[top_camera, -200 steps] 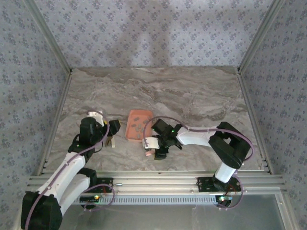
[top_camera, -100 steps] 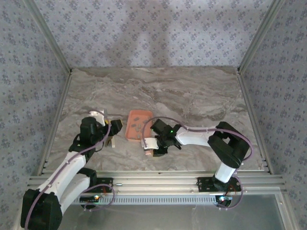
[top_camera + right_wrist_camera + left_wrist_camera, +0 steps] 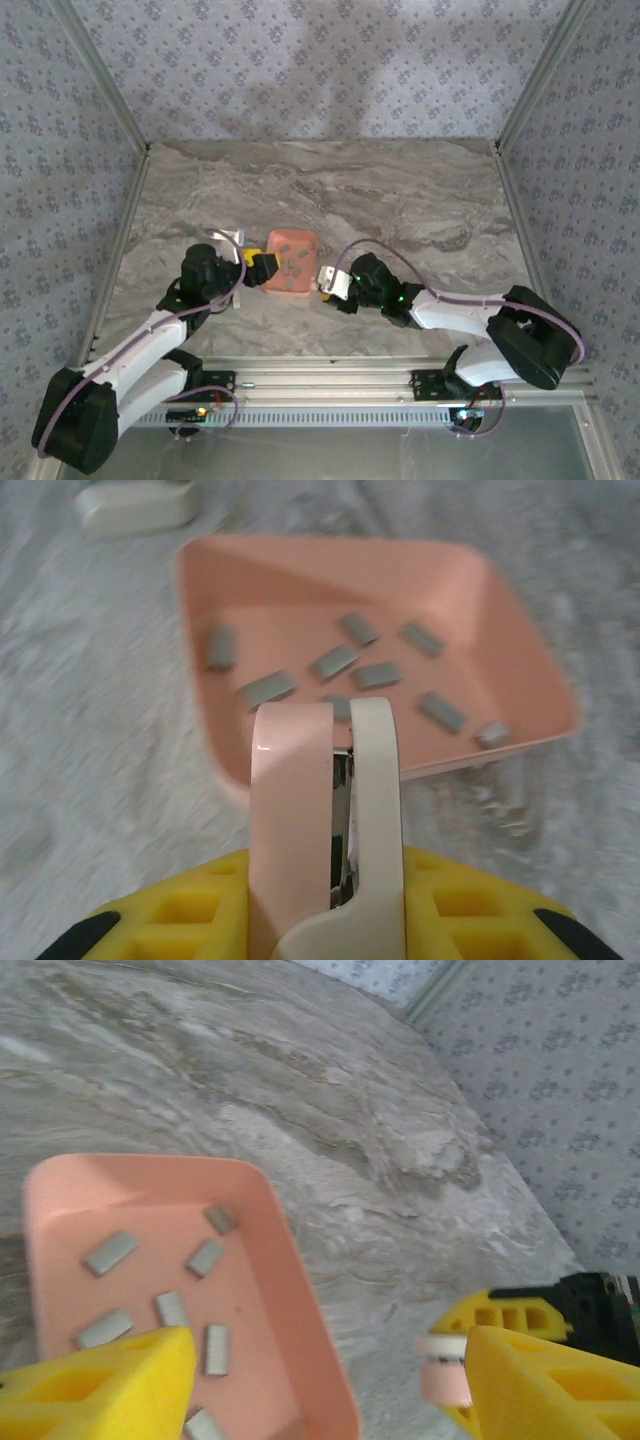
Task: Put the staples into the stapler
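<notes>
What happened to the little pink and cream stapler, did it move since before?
Yes. The pink and cream mini stapler moved away from the near aluminium rail, and slightly right.

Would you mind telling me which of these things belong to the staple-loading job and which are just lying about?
Belonging: staples; pink tray holding them; pink stapler in the right gripper.
Lying about: cream mini stapler on the table beyond the tray.
</notes>
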`<state>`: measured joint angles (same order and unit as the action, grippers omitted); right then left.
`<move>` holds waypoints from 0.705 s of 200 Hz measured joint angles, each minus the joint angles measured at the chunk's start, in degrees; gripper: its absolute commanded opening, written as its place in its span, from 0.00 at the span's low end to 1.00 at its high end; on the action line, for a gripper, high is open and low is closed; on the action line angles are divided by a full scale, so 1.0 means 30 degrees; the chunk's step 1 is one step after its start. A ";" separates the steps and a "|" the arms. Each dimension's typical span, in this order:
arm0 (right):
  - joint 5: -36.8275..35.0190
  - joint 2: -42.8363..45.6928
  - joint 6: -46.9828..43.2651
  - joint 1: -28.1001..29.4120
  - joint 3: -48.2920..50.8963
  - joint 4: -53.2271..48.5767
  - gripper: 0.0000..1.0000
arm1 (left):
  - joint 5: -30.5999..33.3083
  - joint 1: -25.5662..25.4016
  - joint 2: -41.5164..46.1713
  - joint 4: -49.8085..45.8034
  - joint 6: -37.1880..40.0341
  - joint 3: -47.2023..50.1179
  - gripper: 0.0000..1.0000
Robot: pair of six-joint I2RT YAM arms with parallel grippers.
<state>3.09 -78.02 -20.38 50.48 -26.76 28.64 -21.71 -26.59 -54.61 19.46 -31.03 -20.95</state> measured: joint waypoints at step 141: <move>-0.3111 -0.1464 0.3512 0.0641 0.0415 0.7657 0.30 | -0.1056 -0.2849 -0.4167 0.2652 -0.1632 -0.2630 0.61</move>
<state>-6.24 -82.41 -9.85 52.40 -25.52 51.62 -24.88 -35.14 -67.11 27.42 -35.92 -28.84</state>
